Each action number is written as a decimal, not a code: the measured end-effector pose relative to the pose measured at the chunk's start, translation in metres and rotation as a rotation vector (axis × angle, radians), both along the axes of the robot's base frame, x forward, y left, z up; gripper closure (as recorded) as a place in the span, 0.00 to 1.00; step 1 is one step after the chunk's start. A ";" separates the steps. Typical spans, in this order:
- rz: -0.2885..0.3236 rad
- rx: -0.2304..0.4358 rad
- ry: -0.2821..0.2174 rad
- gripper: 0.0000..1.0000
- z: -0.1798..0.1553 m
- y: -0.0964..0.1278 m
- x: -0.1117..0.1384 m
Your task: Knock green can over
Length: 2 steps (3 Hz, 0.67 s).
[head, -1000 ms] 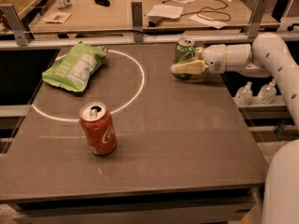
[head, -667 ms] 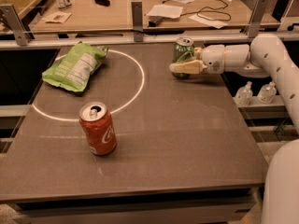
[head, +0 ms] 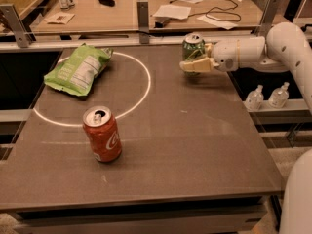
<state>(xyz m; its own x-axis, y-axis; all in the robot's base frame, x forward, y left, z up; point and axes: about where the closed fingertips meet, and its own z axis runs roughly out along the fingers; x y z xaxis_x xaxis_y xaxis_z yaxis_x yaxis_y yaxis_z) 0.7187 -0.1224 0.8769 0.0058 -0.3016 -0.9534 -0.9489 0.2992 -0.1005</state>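
The green can [head: 193, 44] is held upright just above the far right edge of the dark table [head: 185, 145], its silver top showing. My gripper [head: 191, 66] reaches in from the right on the white arm [head: 253, 50]. It is at the can's lower front side, gripping it. The gripper hides the lower part of the can.
A red-orange soda can [head: 102, 134] stands upright at the front left. A light green chip bag [head: 78, 70] lies at the back left, on a white circle painted on the table. Behind a rail is a wooden desk [head: 122, 13] with papers and cables. Two small bottles [head: 267, 97] stand beyond the right edge.
My gripper has closed around the green can and risen slightly. The can is still upright, but lifted off the table. Nothing else has moved.
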 end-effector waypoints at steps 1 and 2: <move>0.016 0.017 -0.072 1.00 0.024 -0.004 -0.009; 0.055 0.060 -0.208 1.00 0.048 -0.006 -0.018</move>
